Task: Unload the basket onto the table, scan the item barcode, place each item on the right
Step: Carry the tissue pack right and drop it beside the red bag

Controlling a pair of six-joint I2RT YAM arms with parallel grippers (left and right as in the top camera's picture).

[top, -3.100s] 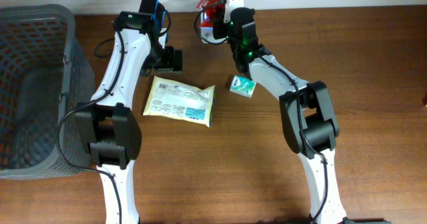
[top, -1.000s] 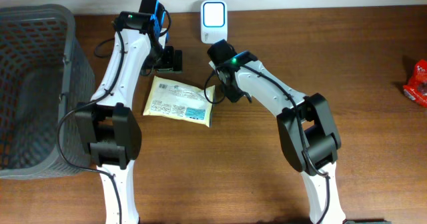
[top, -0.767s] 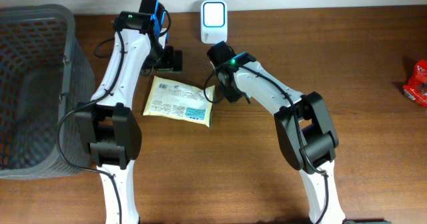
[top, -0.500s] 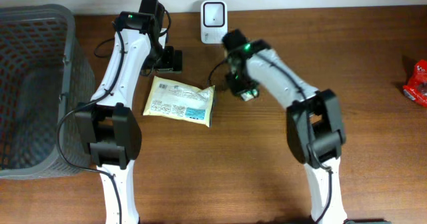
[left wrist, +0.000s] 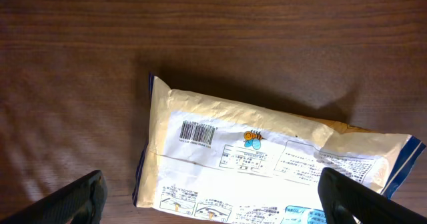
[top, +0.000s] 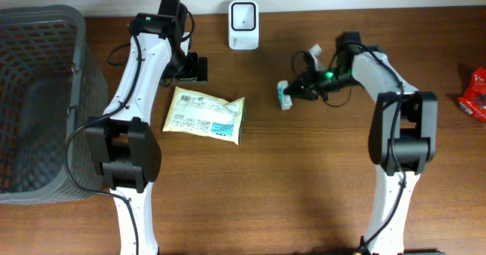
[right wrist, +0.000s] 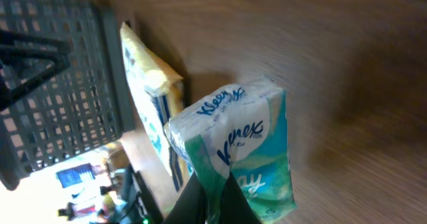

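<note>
Kleenex tissue pack [right wrist: 235, 151] clamped in right gripper [right wrist: 208, 196], left gripper [left wrist: 213, 201] spread apart above barcoded yellow bag [left wrist: 267, 157]

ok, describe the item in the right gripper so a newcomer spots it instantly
On the wooden table, look right of the white scanner at the back edge. The right gripper pinches a small tissue pack: white and green with Kleenex lettering, unlike the bigger flat yellow pouch to its left or the red item at the far edge.
</note>
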